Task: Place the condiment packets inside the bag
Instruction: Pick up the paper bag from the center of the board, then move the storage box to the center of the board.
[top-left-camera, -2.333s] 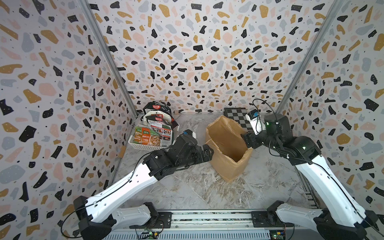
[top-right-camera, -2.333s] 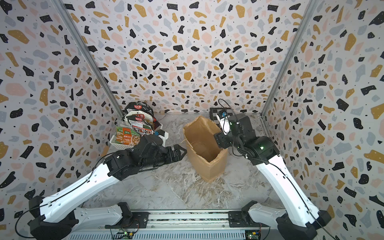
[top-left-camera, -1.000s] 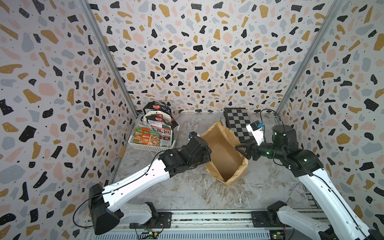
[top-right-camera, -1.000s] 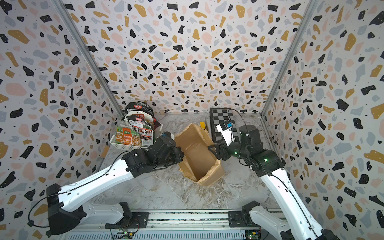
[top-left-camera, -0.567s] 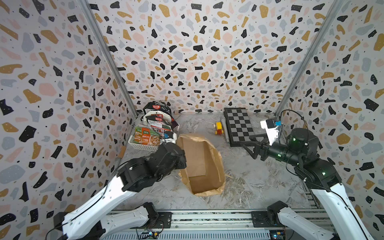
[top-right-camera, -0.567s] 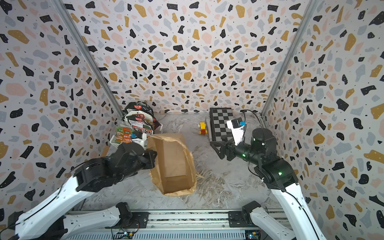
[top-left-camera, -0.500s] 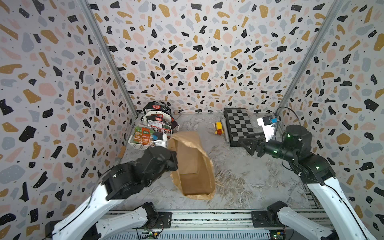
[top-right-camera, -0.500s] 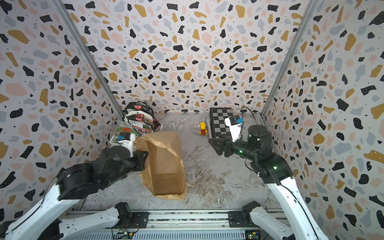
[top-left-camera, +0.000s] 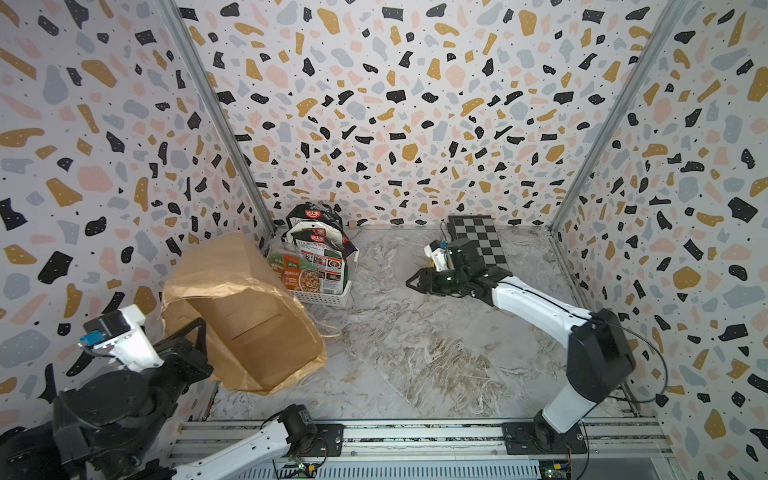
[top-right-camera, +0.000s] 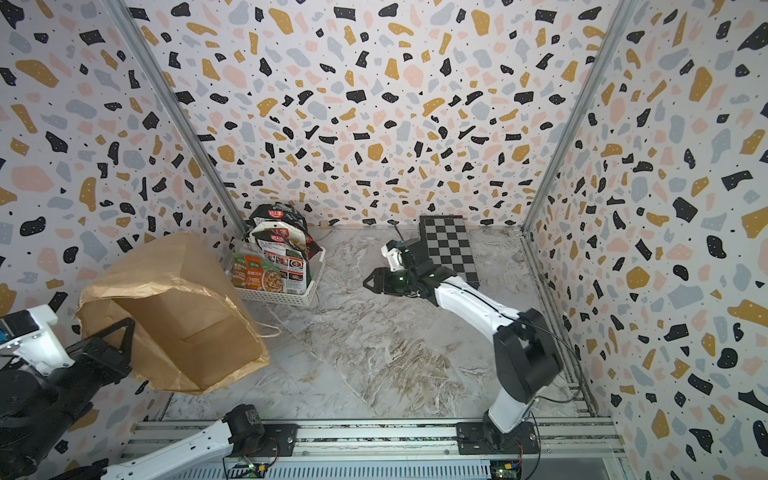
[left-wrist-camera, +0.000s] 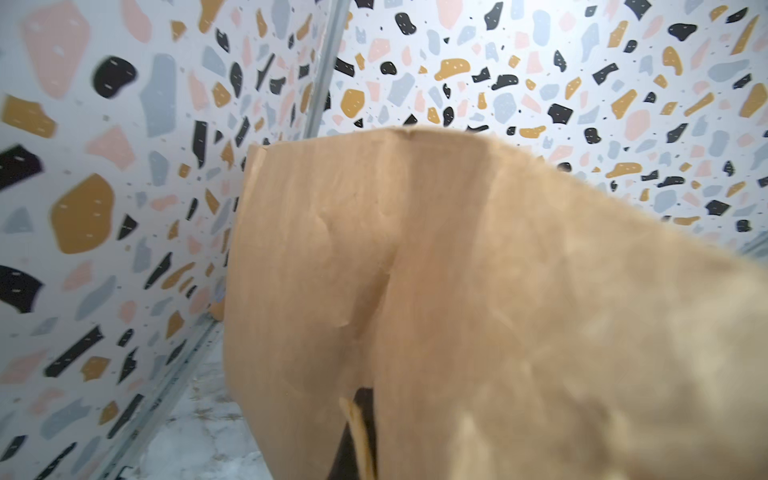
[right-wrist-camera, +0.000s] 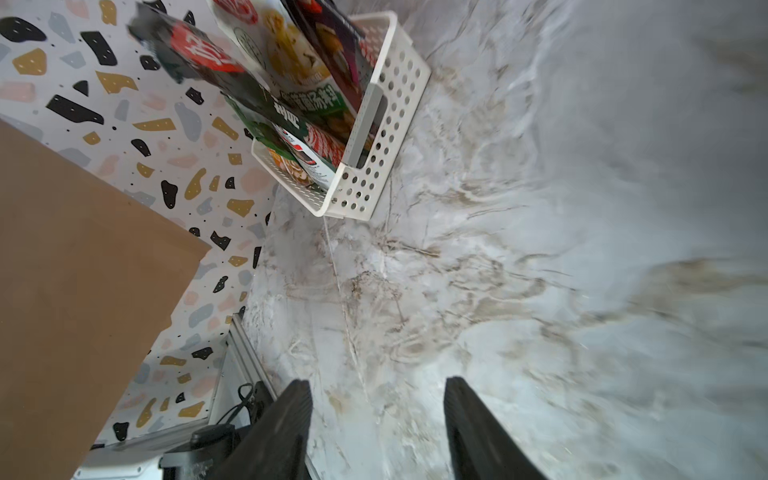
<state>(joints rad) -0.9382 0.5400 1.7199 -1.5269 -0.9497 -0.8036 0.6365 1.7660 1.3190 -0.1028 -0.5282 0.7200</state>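
One paper bag (top-left-camera: 249, 316) hangs tilted from the left pincer (top-left-camera: 201, 326) clamped on its rim, at least four condiment packets (top-left-camera: 318, 266) stand in one basket (top-left-camera: 328, 297) behind it, and the right pincer (top-left-camera: 411, 282) gapes empty above the marbled table (top-left-camera: 415, 353), terrazzo walls (top-left-camera: 395, 104) around.

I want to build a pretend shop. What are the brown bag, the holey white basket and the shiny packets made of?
The bag: probably brown kraft paper, matte; it shows creases and crumples. The basket: likely hard white plastic, smooth, with neat rows of round holes. The packets: seemingly thin glossy plastic film, printed with food photos; they bend and catch light.
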